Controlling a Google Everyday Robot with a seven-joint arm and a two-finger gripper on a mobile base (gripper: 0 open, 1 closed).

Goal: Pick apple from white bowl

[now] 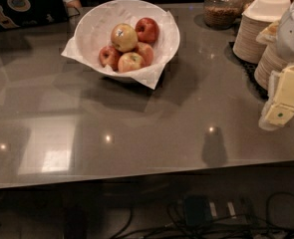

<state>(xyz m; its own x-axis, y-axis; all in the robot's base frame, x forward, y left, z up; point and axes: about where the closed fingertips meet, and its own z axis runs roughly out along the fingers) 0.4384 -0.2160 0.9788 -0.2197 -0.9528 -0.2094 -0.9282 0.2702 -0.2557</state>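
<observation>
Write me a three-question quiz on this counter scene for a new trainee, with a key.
1. True or false: the gripper hovers directly above the white bowl.
2. Where is the yellow apple with the sticker? A) atop the other apples in the bowl B) on a plate C) in the gripper
3. What lines the white bowl?
Key: 1. False; the gripper is at the picture's right edge, beside the stacked paper bowls, well apart from the white bowl. 2. A. 3. Crinkled white paper.
</observation>
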